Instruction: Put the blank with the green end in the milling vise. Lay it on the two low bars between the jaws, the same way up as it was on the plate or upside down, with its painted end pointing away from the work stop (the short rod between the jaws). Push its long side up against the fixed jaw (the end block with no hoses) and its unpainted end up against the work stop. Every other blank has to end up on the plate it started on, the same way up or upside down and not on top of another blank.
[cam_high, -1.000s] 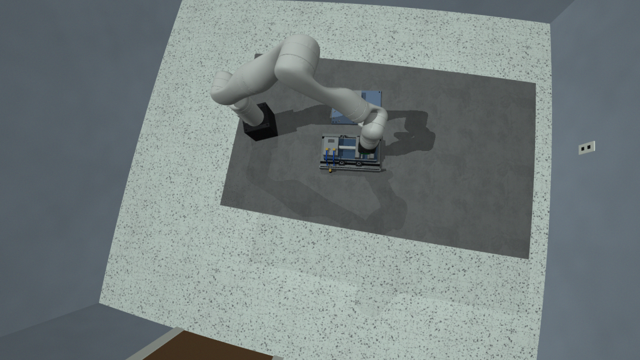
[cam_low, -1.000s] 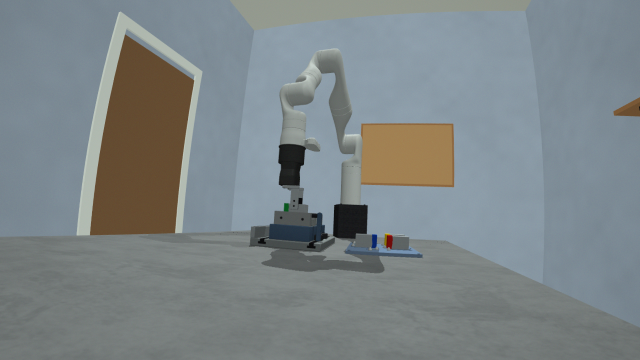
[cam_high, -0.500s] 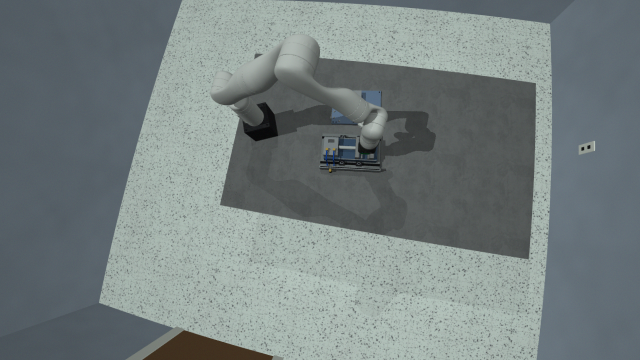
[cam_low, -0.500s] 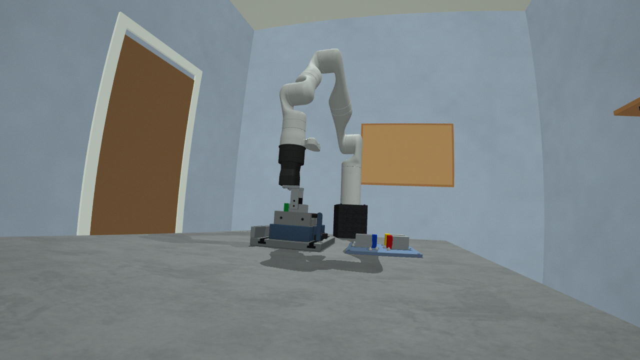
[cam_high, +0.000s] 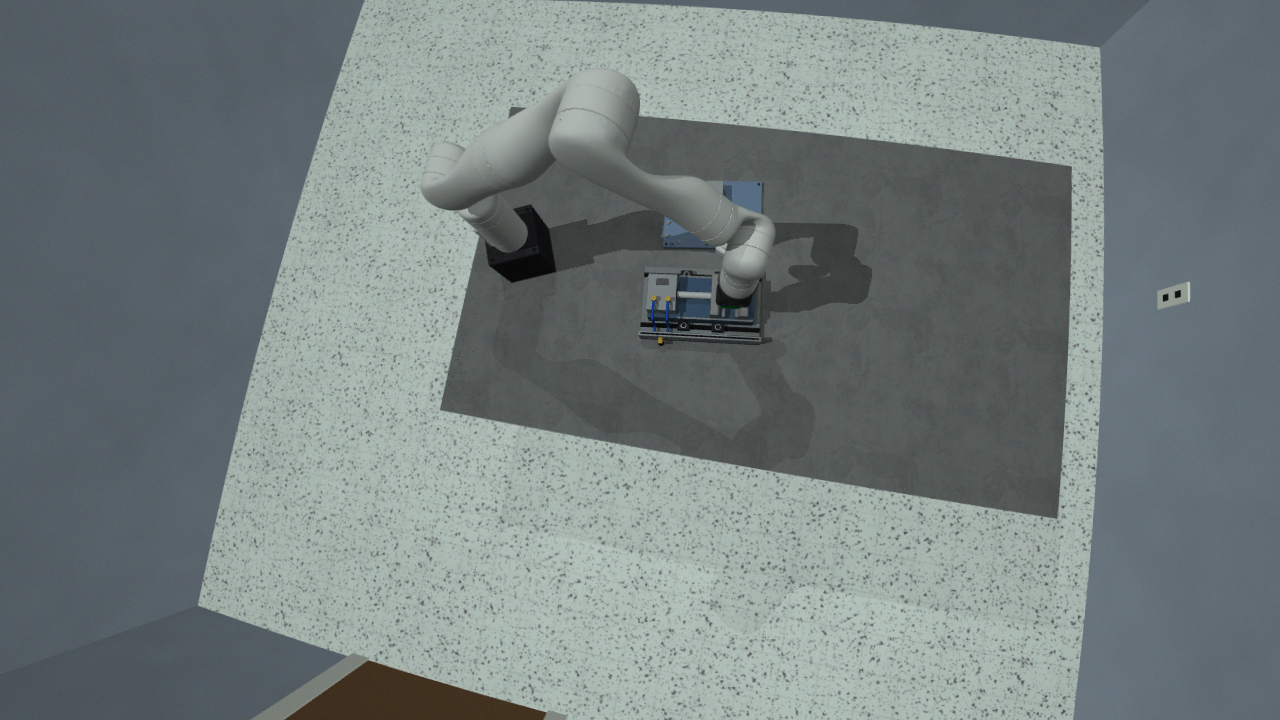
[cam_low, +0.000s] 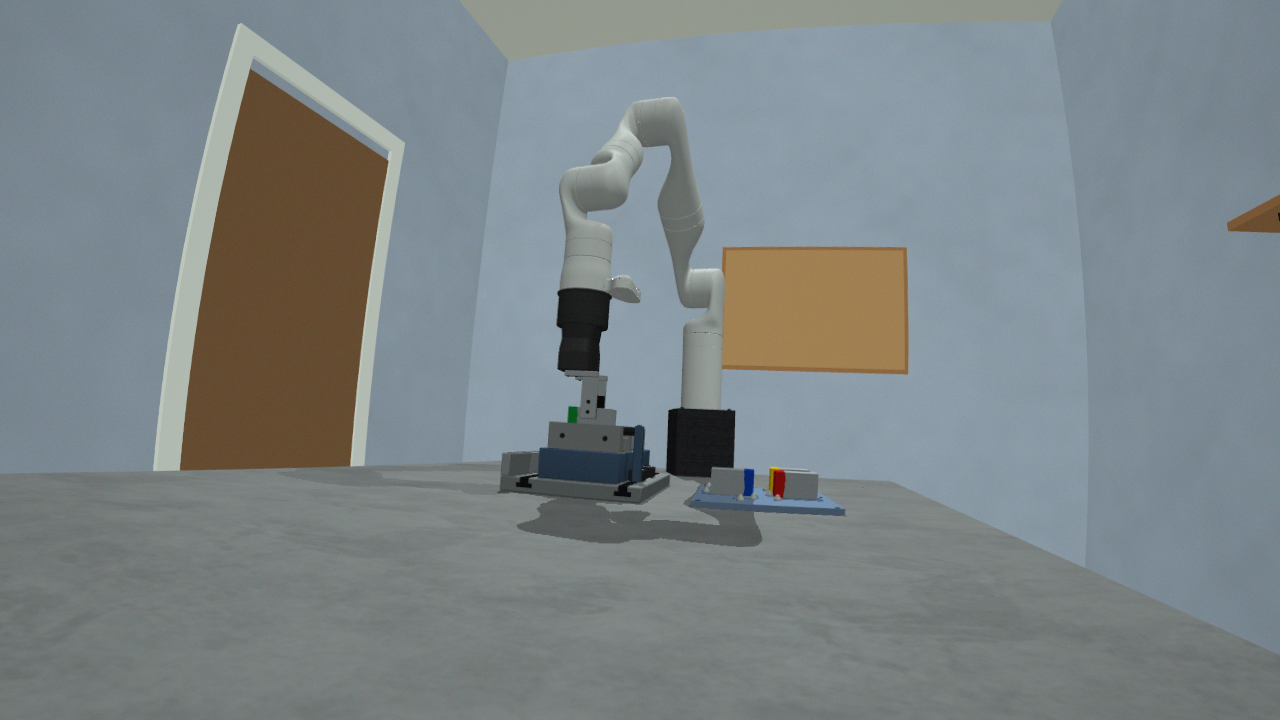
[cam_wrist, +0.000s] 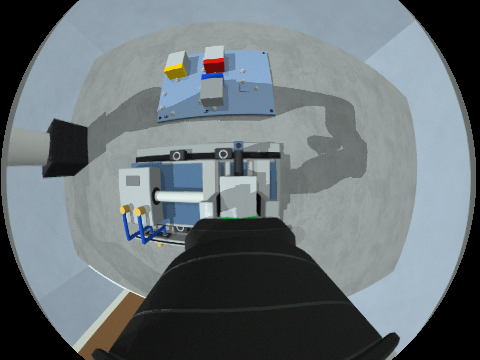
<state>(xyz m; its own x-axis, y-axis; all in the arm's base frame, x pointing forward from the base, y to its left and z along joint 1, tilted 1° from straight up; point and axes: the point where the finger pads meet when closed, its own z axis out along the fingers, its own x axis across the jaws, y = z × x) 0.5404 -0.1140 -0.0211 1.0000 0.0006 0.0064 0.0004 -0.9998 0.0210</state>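
My gripper (cam_low: 590, 404) is shut on the grey blank with the green end (cam_low: 572, 413) and holds it between the jaws of the milling vise (cam_low: 586, 461). The green end shows to the left of the fingers in the exterior view. In the wrist view the grey blank (cam_wrist: 239, 196) sits between the jaws near the fixed jaw (cam_wrist: 268, 176), with a sliver of green (cam_wrist: 230, 216) at my black gripper body. The jaw with blue hoses (cam_wrist: 136, 190) is at the left. In the top view my wrist (cam_high: 738, 291) hides the blank, and only a green edge (cam_high: 733, 308) shows.
The blue plate (cam_low: 765, 501) lies right of the vise with the blue-ended (cam_low: 749, 481), yellow-ended (cam_low: 772, 477) and red-ended (cam_low: 779, 483) blanks on it. In the wrist view the plate (cam_wrist: 216, 87) lies beyond the vise. The arm's black base (cam_low: 700, 440) stands behind.
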